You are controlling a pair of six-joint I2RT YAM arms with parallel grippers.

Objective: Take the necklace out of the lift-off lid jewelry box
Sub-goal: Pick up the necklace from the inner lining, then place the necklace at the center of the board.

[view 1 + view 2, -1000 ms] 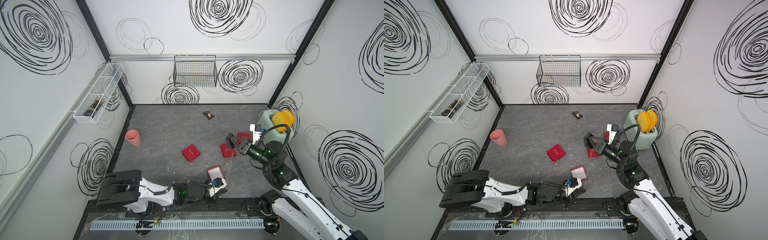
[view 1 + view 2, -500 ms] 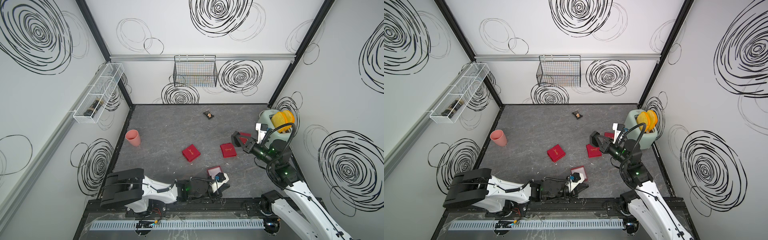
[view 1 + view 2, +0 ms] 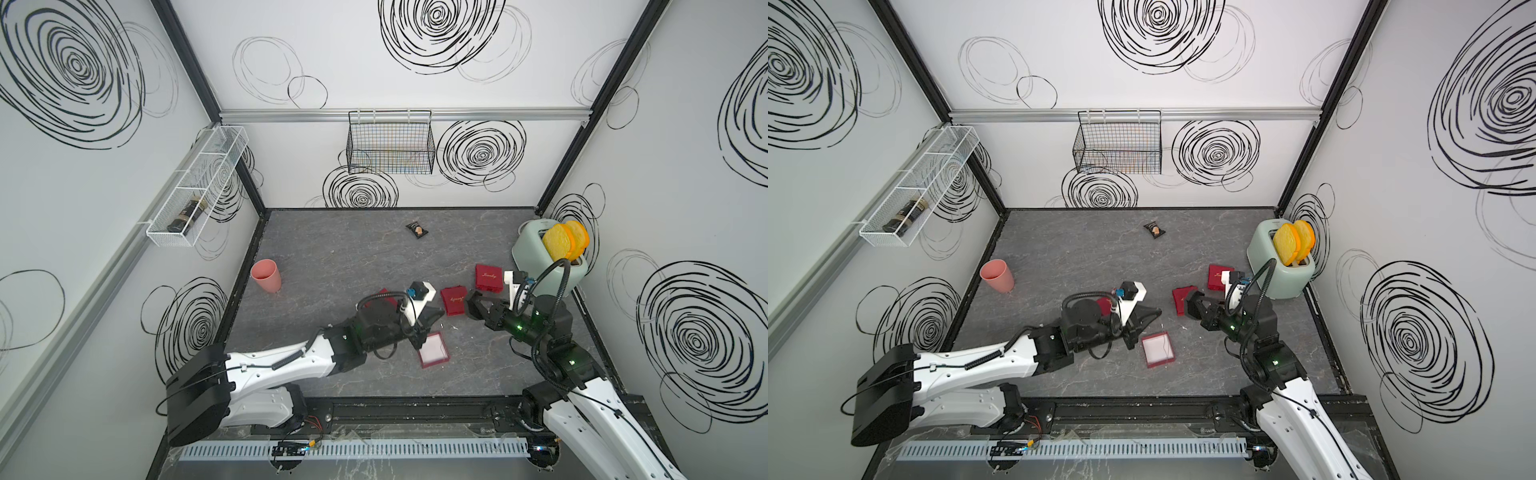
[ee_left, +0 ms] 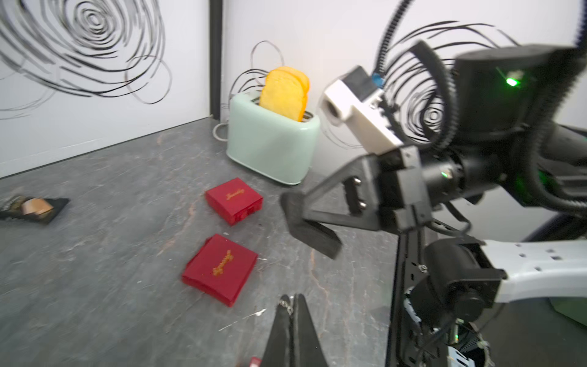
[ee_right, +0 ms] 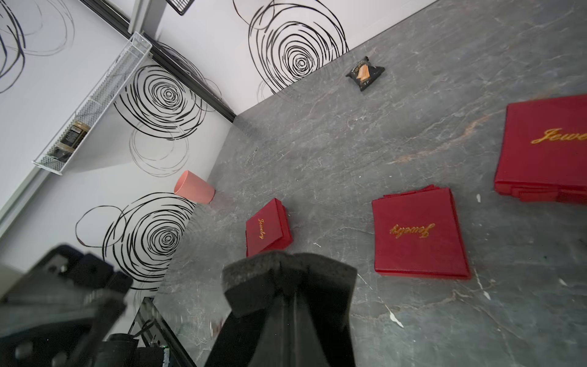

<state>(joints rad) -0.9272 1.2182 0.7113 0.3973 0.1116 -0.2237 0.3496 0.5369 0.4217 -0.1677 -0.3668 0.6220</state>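
Left wrist view: left pincer [image 4: 293, 300] is fully closed. A few links of the thin pale silvery chain necklace [image 4: 285, 305] show at its tip and read as pinched there; the rest of the chain is hidden. The pincer appears clear of the table, so the necklace is up in the grip, not in the box.

Right pincer [image 5: 287, 263] is closed too, with nothing visible in it. It hovers just beside a flat red square jewelry box with gold lettering [image 3: 455, 300].

The open red box base with white lining [image 3: 434, 348] sits near the left pincer, and in both top views the lining looks bare.

Progress, my read:
- Done: lid off, chain out of the base. Extraction is basically complete.
- Left: set the necklace down on the table clear of the base, then release.
- Can't tell which red piece is the lifted lid.

Surface: dark grey marbled table [image 3: 340, 257] with a few pale flecks.
- A second red box [image 3: 488, 277] is near the mint-green toaster [image 3: 536, 259].
- A third red box [image 3: 382, 293] is mostly hidden behind the left arm.
- The toaster stands by the right wall with two yellow toast slices [image 3: 565, 241] sticking up.
- A pink cup [image 3: 267, 275] is at the left edge.
- A small dark snack packet [image 3: 417, 229] is toward the back.

Room: white walls with black scribbled swirls and black corner posts. A black wire basket [image 3: 390, 147] hangs on the back wall. A white wire shelf [image 3: 199, 178] on the left wall holds a dark jar [image 3: 187, 214].
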